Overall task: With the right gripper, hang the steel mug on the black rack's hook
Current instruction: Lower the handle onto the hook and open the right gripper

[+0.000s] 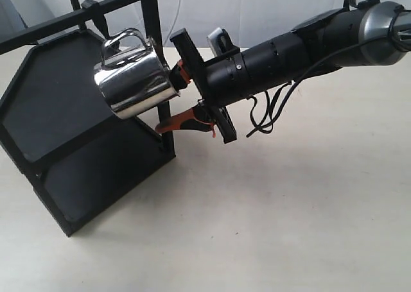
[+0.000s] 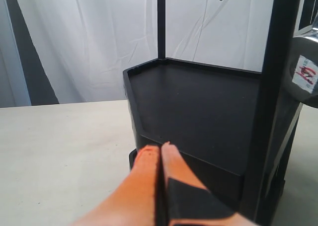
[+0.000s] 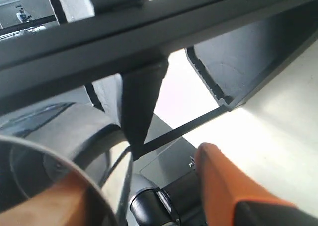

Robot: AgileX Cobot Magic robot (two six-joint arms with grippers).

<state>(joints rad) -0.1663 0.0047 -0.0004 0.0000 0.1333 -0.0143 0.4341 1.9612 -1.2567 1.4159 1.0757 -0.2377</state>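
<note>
The steel mug [image 1: 131,80] hangs tilted in the air beside the front post of the black rack [image 1: 64,106], its looped handle [image 1: 126,40] uppermost. My right gripper [image 1: 166,99] comes in from the right and is part open at the mug, one orange finger [image 1: 182,72] above and one below. A boxy clamp with the hook [image 1: 90,8] sits on the rack's top bar, up and left of the handle and apart from it. The right wrist view shows the mug's mirrored wall [image 3: 54,136] under a rack bar [image 3: 149,17]. My left gripper [image 2: 160,150] is shut and empty by the rack's lower shelf.
The rack's two flat shelves [image 2: 198,102] face the left wrist camera, and the mug's labelled side [image 2: 305,69] shows at that view's edge. A pale table [image 1: 289,208] stretches to the right and front. Loose black cables [image 1: 270,115] dangle under the right arm.
</note>
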